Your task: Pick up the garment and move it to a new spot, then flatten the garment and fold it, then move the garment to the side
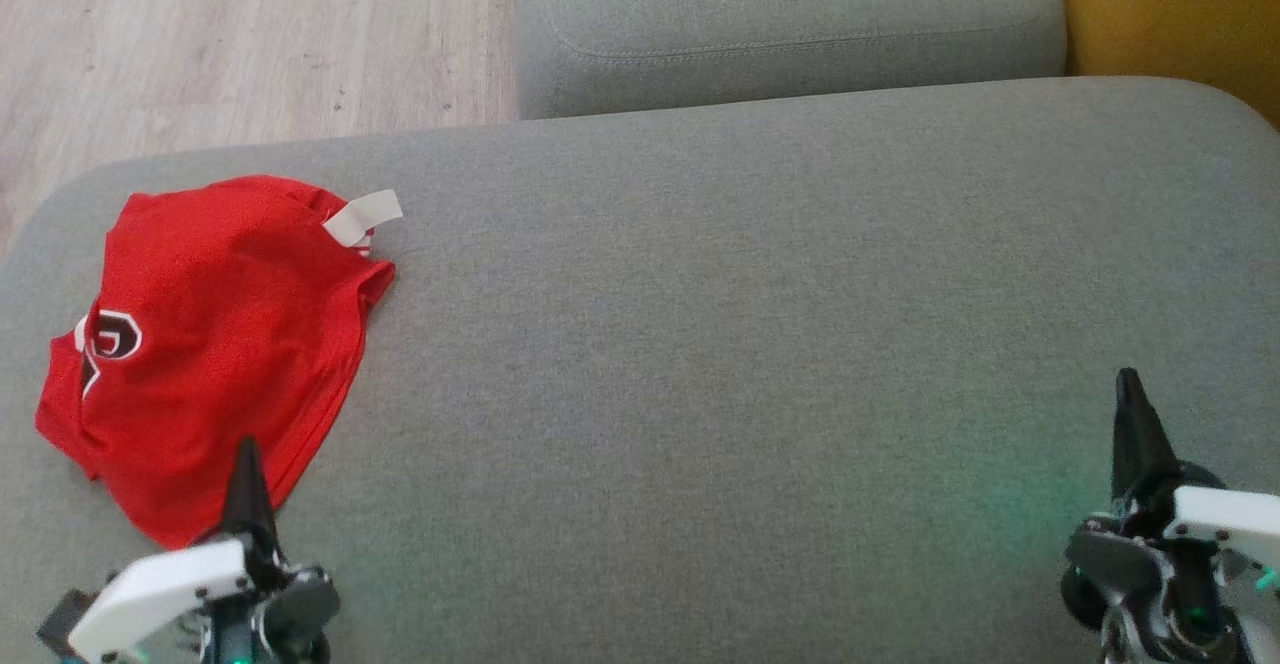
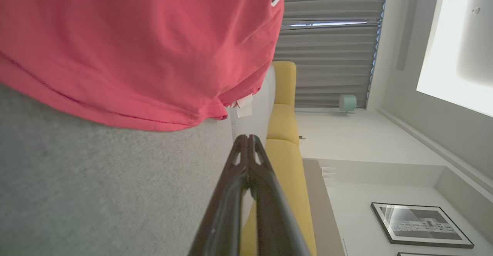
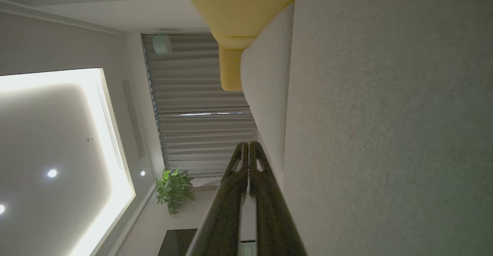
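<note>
Starting left: red garment (image 1: 210, 344) lies bunched on the grey sofa cushion (image 1: 750, 294), at its left end, not flat. Its long axis runs near to far, leaning right at the far end, where a white tag (image 1: 363, 216) sticks out. There's a dark logo (image 1: 115, 336) on its left side. Left gripper (image 1: 245, 459) is at near-left, fingers pressed together, holding nothing. In the head view its tip overlaps the garment's near hem. The left wrist view shows that hem just beside the fingers; can't confirm contact. Middle and right of the cushion is plain grey, probably room for the new spot. Right gripper (image 1: 1130, 389) is at near-right, also closed on nothing and well apart from the garment. Judgement: pick-up not yet begun. Left arm is clearly nearer, with the garment just ahead and slightly left of it. It must open before pinching the near hem.
</note>
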Motion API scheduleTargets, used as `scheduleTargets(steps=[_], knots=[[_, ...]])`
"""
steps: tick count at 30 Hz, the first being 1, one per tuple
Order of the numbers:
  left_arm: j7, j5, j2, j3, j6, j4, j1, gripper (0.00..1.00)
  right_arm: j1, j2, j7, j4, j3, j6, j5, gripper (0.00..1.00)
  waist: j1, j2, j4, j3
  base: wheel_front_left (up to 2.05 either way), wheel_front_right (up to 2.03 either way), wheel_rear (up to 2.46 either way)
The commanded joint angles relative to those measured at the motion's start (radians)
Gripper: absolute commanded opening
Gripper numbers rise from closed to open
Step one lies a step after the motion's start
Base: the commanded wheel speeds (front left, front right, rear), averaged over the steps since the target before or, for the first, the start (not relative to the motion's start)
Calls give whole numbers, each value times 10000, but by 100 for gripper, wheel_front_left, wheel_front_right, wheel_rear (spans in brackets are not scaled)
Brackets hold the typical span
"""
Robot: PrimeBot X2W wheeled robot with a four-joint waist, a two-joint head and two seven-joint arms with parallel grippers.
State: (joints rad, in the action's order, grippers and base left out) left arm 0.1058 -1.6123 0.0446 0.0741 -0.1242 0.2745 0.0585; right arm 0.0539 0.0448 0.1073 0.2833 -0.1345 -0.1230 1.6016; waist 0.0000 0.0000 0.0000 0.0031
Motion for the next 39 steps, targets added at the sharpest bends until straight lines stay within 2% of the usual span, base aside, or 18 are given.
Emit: scheduleTargets(steps=[1,3,21,30,39], knots=[[-8,1,0,-29,9,100,-24,100,-31,-4,-5,91,12,2,-2,100,0,0,0,0,0,0,0],[-26,4,-17,-77,9,334,-157,100,-147,-25,-17,350,32,3,-5,100,0,0,0,3,0,0,0],[-525,328,-7,-70,-1,-27,-213,100,-88,-14,-519,127,407,-7,-527,100,0,0,7,12,0,0,0],[-788,875,-2,133,-6,-288,-203,100,8,-8,-784,-56,457,-13,-1681,100,0,0,28,-5,0,0,0],[-1052,1861,4,519,-12,-587,-72,100,49,-2,-1049,-435,506,-19,-3535,100,0,0,16,-20,0,0,0]])
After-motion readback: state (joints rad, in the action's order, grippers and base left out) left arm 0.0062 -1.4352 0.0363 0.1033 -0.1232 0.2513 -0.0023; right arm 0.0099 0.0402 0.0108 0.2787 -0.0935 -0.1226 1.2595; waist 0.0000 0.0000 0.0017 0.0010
